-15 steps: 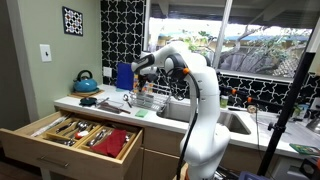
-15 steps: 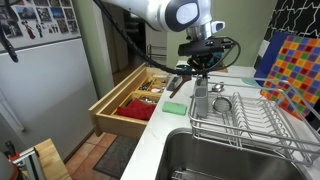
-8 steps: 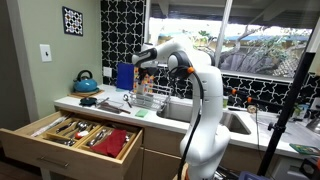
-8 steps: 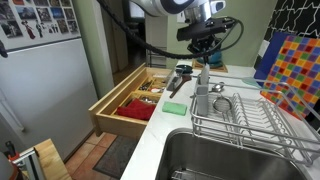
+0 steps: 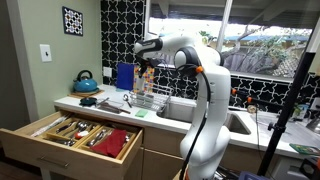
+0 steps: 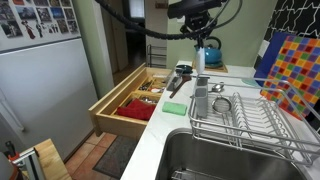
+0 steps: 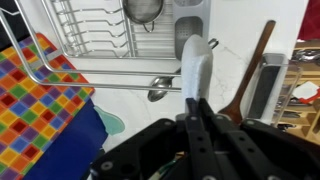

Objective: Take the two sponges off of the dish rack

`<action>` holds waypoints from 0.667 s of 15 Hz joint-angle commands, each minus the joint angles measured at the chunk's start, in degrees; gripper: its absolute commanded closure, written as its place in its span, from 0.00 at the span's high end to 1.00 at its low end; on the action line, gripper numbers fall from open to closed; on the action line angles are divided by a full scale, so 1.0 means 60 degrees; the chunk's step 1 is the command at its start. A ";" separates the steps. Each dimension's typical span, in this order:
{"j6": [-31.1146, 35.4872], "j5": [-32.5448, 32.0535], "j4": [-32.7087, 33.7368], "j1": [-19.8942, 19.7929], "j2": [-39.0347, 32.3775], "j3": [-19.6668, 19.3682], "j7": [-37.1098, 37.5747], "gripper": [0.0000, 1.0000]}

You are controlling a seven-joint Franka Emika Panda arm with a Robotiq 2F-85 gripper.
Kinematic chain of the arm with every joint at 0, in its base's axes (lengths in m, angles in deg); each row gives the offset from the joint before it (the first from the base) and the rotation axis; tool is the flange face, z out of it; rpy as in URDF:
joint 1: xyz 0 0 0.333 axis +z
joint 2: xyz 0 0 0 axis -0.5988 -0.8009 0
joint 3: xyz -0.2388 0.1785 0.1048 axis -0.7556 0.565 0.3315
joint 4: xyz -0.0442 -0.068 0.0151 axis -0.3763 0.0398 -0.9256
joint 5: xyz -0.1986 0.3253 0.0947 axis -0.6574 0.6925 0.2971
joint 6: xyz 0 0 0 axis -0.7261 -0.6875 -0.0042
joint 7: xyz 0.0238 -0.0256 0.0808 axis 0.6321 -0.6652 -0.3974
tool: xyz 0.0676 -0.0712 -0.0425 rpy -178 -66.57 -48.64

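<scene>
text: none legible — labels: none — numbers: none

dish rack [image 6: 238, 127]: silver wire.
sponge [image 7: 193, 62]: pale grey-white, in black gripper [image 7: 192, 100].
panel [image 6: 292, 68] beside the dish rack: checks of red, yellow, blue, green, orange.
tiles [image 5: 122, 25] behind the dish rack: black, white lattice.
kettle [image 5: 85, 82]: teal.
worktop [image 6: 162, 128]: white.

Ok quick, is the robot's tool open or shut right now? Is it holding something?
Tool: shut, holding a sponge.
</scene>
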 commanded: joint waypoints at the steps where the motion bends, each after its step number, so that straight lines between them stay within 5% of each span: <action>1: -0.1645 0.1393 -0.0150 0.0041 0.0475 -0.0074 -0.1248 0.05; 6: -0.3874 0.2454 -0.0312 -0.0069 0.0098 -0.0367 -0.2321 0.05; 10: -0.4915 0.2107 -0.0799 -0.0109 -0.0259 -0.0455 -0.2651 0.05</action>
